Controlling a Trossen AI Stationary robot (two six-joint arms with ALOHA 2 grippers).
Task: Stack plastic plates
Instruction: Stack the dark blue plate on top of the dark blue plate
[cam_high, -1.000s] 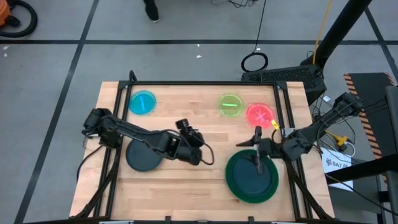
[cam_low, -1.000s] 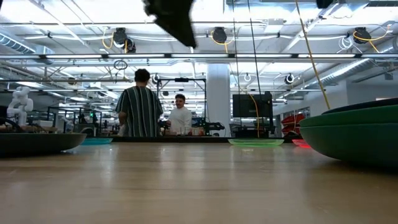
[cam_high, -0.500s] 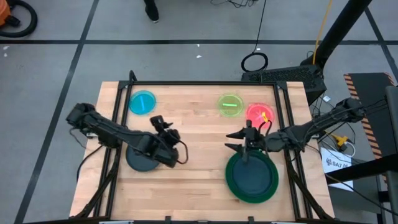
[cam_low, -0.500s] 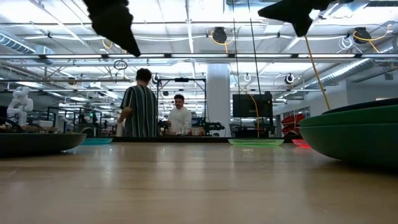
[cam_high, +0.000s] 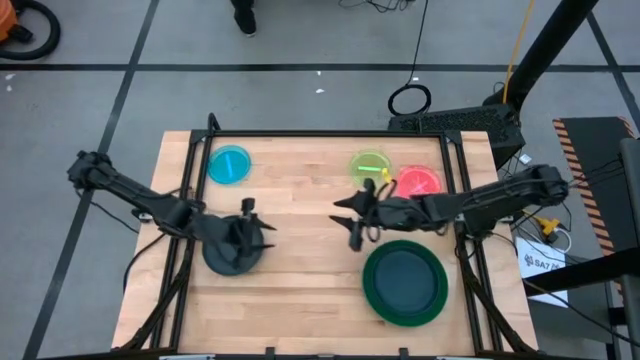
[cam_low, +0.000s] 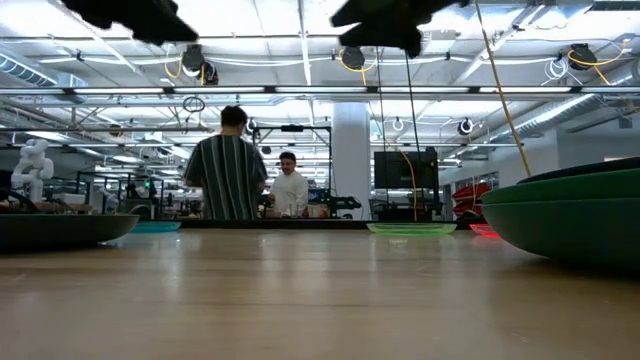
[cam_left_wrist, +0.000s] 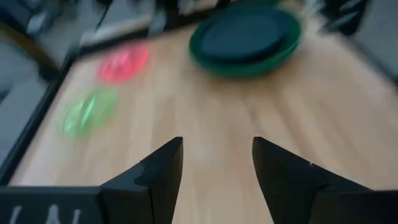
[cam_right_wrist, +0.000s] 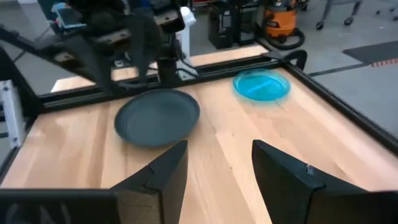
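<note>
A dark plate lies flat near the table's left side. My left gripper hovers open over its right rim and touches nothing; its wrist view shows open fingers. A large green stack with a dark plate on top sits near the right front. My right gripper is open above the bare middle of the table, left of that stack, facing the left dark plate. Small blue, lime and pink plates lie along the far edge.
A black metal frame borders the table's far and side edges. Bare wood lies between the two dark plates. People stand in the room beyond the table. Cables and a stand sit on the floor to the right.
My left gripper has drawn back from the table's middle toward the left edge and now stands over the left dark plate. My right gripper has left the green stack and travelled toward the table's left and far side, ending above the middle. No plate has moved.
</note>
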